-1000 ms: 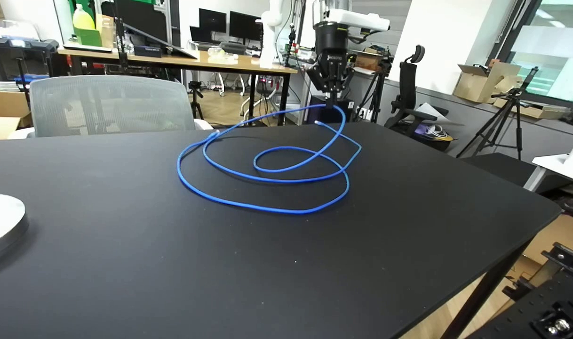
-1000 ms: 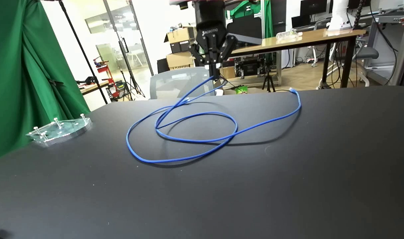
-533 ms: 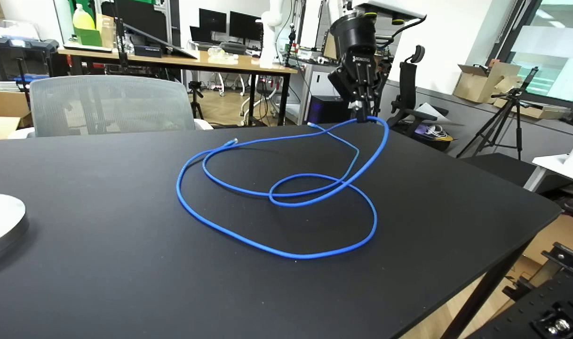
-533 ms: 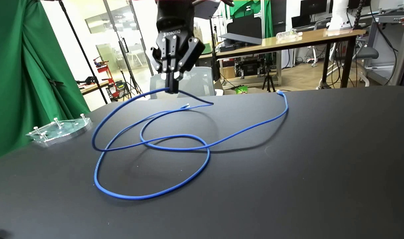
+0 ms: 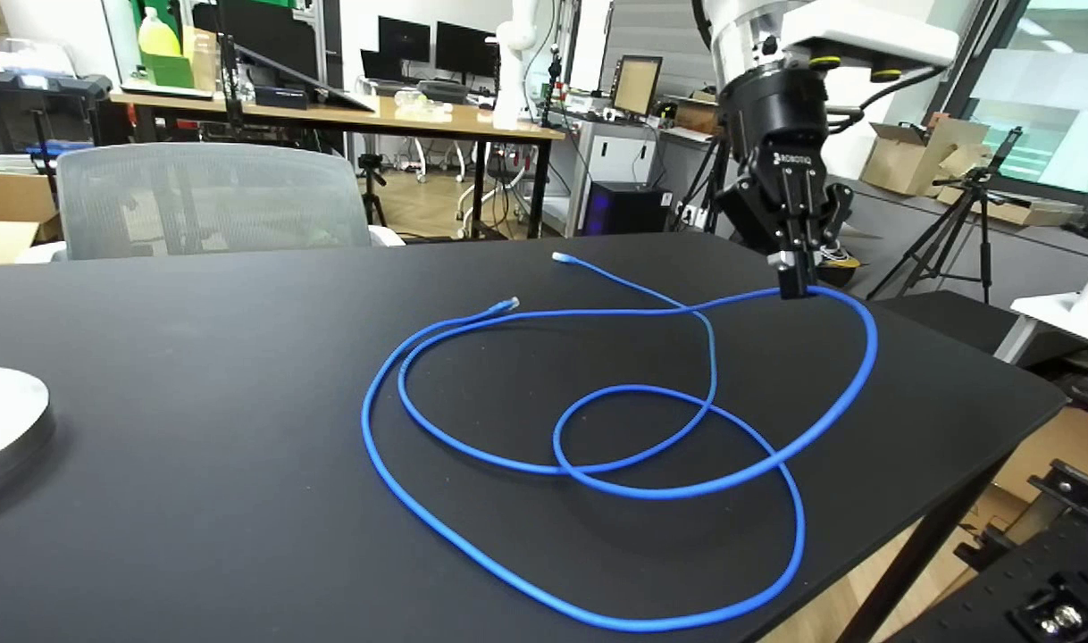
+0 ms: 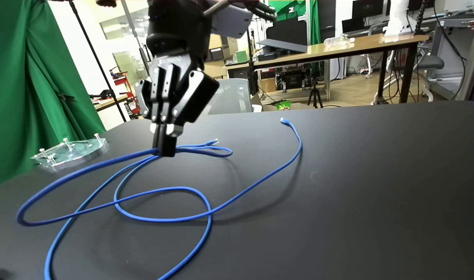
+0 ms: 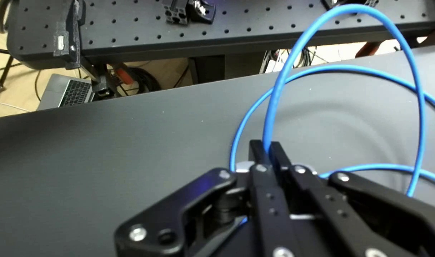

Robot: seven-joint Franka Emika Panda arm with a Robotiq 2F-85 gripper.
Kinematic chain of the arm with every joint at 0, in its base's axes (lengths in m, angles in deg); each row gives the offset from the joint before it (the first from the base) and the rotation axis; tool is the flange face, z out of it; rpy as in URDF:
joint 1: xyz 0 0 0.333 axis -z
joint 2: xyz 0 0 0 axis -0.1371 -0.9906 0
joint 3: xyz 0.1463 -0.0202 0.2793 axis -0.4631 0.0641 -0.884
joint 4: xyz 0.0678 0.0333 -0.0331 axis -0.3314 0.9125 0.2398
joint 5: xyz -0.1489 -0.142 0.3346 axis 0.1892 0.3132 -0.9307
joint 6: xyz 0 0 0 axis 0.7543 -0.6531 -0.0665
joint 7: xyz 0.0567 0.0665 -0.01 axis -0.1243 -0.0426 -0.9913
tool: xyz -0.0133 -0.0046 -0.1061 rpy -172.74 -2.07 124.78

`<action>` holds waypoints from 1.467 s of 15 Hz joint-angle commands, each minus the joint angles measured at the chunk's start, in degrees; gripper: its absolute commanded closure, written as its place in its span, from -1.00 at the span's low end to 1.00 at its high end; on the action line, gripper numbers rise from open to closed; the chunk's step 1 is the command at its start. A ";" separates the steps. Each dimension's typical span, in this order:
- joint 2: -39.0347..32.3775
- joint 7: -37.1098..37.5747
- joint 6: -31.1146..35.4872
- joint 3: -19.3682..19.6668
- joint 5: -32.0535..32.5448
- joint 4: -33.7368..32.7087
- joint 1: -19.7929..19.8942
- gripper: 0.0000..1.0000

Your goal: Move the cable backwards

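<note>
Table [image 5: 240,402] takes most of the blue cable [image 5: 665,493], spread in loose overlapping loops, with one stretch [image 5: 868,344] held up off the surface. I'd call it mid-task: the grab's done, and in an exterior view the front loop [image 5: 642,625] lies near the table's edge. What's left, my guess, is a bit more travel, then lowering that stretch and letting go. Can't say which way "backwards" runs. Gripper's [image 7: 268,150] clamped on the cable, one strand pinched. The wrist view shows the cable squeezed between both fingertips [image 7: 279,154], and the raised bend [image 7: 358,9] crossing the table's edge from that angle. Plug ends [image 5: 511,304], though? I can't find them there, but both exterior views have the pair.
</note>
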 commanded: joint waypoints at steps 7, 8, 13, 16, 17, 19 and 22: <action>-10.42 -13.66 14.78 5.08 -9.94 -6.44 11.06 0.97; -11.97 -13.91 14.15 5.00 -10.41 -8.39 11.76 0.97; -19.12 -11.88 12.49 5.25 -10.99 -17.42 14.23 0.97; -23.45 -9.95 12.31 5.27 -11.86 -23.19 15.44 0.97; -24.74 -9.15 12.37 5.26 -11.96 -24.85 15.72 0.97; -26.88 -8.27 11.48 5.00 -12.17 -27.69 16.28 0.38; -28.34 -7.92 10.53 4.57 -13.05 -29.79 16.80 0.10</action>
